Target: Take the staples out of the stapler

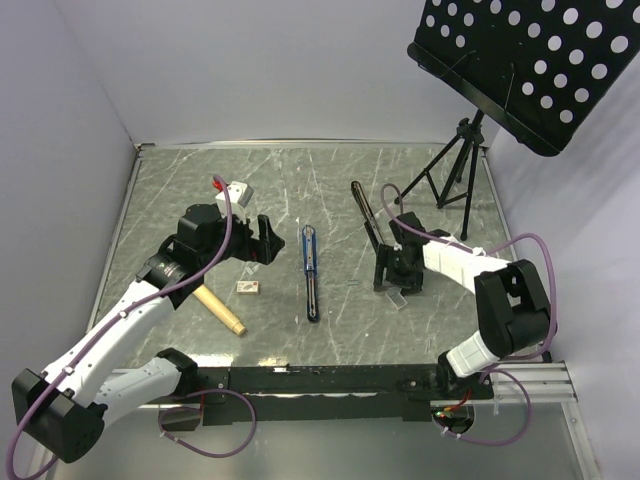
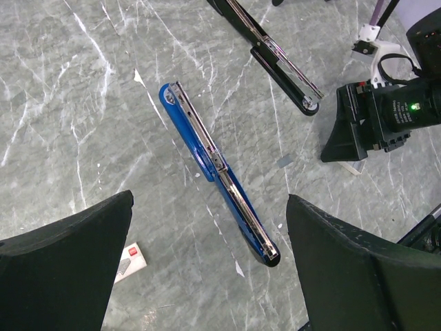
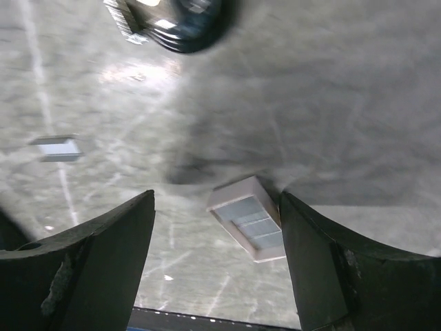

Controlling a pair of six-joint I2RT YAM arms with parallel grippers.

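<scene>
A small clear open tray (image 3: pixel 249 222) is seen lying flat on the bench (image 1: pixel 200 180) between the widely spread fingers of the right tool (image 3: pixel 217 200), by which nothing is gripped. The tray lies close against one finger, though contact cannot be judged. A second, smaller silvery piece (image 3: pixel 56 147) is seen well apart from it. The black stapler (image 1: pixel 368 222), opened out, lies just beside this tool. The left tool (image 2: pixel 210 203) is held wide open and empty above the blue stapler (image 2: pixel 219 171), likewise unfolded flat. Near that arm are found a tan-and-white box (image 1: pixel 248 287) and a wooden cylinder (image 1: pixel 221 311); a music stand (image 1: pixel 530 60) overhangs the far right corner
</scene>
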